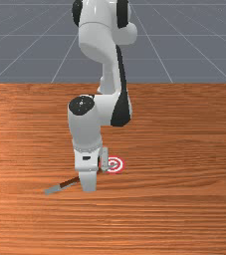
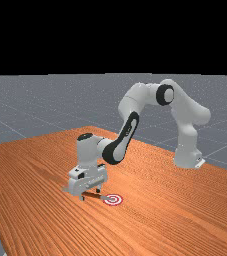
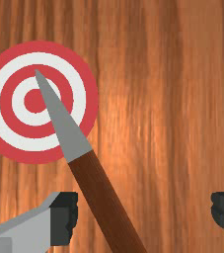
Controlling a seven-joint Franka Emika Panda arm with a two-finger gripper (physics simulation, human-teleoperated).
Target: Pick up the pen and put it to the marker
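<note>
Here, one gripper (image 2: 90, 194) is standing wide open, its two fingers (image 3: 64, 220) are gripping nothing; one pen (image 3: 106, 197) is overlapping one marker (image 3: 32, 101).

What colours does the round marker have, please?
The marker has red and white rings; it shows best in the wrist view.

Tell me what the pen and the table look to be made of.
The pen has a dark brown shaft, plain and smooth, possibly matte wood, and a smooth, flat grey tip, possibly metal or plastic. The table looks like wood, by its streaky grain, with a soft sheen.
</note>
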